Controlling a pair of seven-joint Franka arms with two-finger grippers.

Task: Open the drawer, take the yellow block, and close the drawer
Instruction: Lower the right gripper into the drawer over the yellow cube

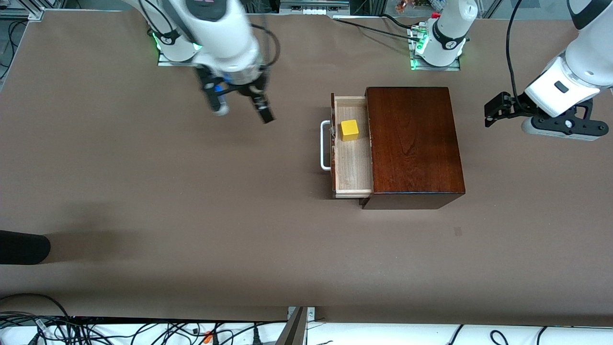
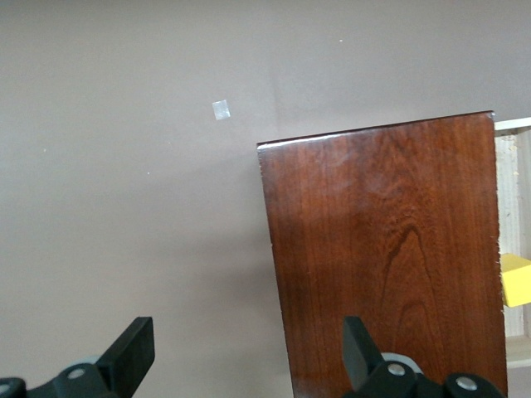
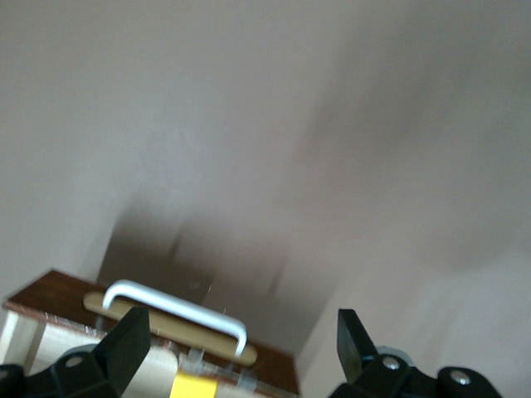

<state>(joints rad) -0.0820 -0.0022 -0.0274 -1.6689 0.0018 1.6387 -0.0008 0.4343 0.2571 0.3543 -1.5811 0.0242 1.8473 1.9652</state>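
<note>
The drawer [image 1: 353, 160] stands pulled out, the yellow block [image 1: 349, 130] inside. The right end effector [image 1: 242, 109] hovers released over bare surface [image 1: 191, 201] toward its own end; the left end effector [image 1: 498, 111] waits released beside the mahogany box [image 1: 412, 143].

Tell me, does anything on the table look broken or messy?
Nothing stands out. The drawer is pulled out of the wooden box and sits straight, with the yellow block upright inside it. The right gripper is open over bare table; the left gripper waits open beside the box.
</note>
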